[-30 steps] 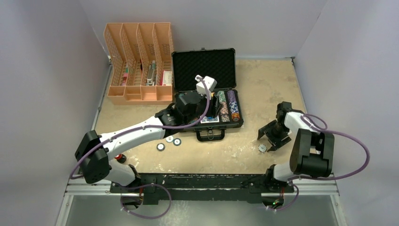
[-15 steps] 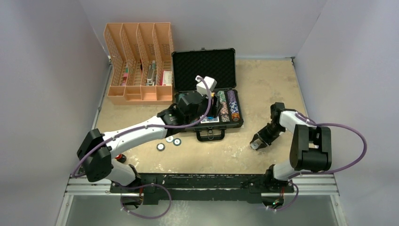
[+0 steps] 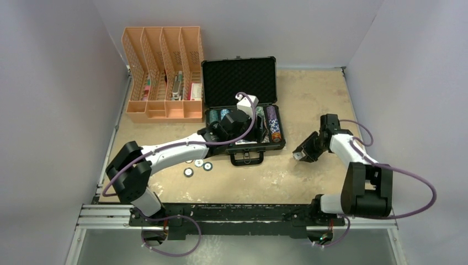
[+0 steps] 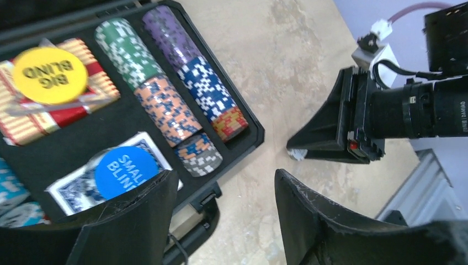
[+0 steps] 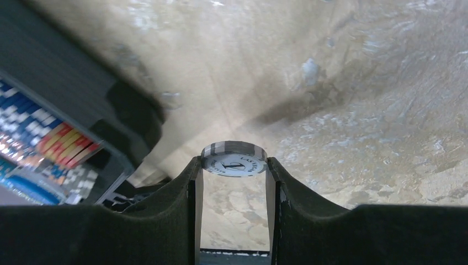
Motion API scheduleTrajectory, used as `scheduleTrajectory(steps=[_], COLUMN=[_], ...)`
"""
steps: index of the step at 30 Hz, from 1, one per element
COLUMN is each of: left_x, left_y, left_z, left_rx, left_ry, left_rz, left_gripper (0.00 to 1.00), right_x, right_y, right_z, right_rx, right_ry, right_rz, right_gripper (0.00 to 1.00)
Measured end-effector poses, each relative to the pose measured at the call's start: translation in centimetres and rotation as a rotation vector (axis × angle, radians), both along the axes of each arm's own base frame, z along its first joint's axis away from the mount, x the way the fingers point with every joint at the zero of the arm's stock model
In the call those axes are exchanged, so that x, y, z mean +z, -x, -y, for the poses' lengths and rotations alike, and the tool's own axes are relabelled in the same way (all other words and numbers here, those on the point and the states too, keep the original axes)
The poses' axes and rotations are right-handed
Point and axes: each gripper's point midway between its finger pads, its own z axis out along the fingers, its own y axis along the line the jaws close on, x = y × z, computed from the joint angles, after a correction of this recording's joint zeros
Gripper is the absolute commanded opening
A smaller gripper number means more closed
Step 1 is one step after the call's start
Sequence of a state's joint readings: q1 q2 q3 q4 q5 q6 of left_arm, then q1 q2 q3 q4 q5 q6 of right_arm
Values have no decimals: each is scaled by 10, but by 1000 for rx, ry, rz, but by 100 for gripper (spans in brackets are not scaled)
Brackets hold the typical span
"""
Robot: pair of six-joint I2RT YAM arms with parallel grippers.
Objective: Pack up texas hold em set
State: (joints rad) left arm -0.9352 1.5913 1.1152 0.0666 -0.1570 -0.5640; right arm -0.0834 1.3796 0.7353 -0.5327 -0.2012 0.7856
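The black case (image 3: 239, 81) lies open at the back centre, and rows of multicoloured poker chips (image 4: 165, 105) fill its tray. A yellow button disc (image 4: 49, 74) sits on the red deck, and a blue one (image 4: 126, 171) on the blue deck. My left gripper (image 4: 226, 187) hangs open and empty over the case's tray. My right gripper (image 5: 234, 165) is right of the case, shut on a grey-and-white chip (image 5: 234, 159) held flat at its fingertips above the table. Four loose discs (image 3: 198, 166) lie on the table left of the handle.
An orange slotted organiser (image 3: 163, 74) stands at the back left, beside the case's lid. Grey walls close in on the table at the left, back and right. Both arm bases sit on the rail (image 3: 237, 212) at the near edge.
My right gripper shut on the chip, lifted it and carried it left and back towards the case. My left arm came down over the case's tray, and its jaws widened.
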Motion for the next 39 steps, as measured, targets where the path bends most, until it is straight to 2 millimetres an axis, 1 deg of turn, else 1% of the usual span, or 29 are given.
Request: scheduleTrajectory(steps=[4,8,11,14,17,19,23,26,30,34,38,39], left_x=[-5,-8,-14,-18,-19,-18,-11,-6,-8,-8,2,5], left_y=[6,17,23,26,28,30,33,32,28,24,21,21], left_z=[14,24,29,43,54,57,62,65,67,67,68,68], left_rx=[-36,-74,-93,-126,-156,-170,-191,-198,-194,-182,-190,-192], left_ry=[70,204,280,348,398,429,485,516,527,533,560,568], left_rz=[-41,-65,-87,-104,-112,-109,-98,-81,-64,-37,11,21], left_gripper=[65,65,65,64,64,64,64,63,61,60,56,53], right_x=[17,37,60,88,112,125,139,144,152,158,161,161], right_y=[-10,-18,-28,-38,-44,-45,-43,-42,-39,-36,-35,-35], right_z=[-1,-11,-21,-34,-45,-53,-67,-75,-82,-85,-86,-87], right_rx=[18,52,84,124,159,180,213,227,238,239,234,232], right_ry=[-3,-45,-88,-138,-186,-223,-291,-333,-375,-403,-415,-418], right_rz=[94,185,281,384,464,505,540,545,554,562,564,562], right_gripper=[15,17,17,18,19,19,19,19,20,20,20,20])
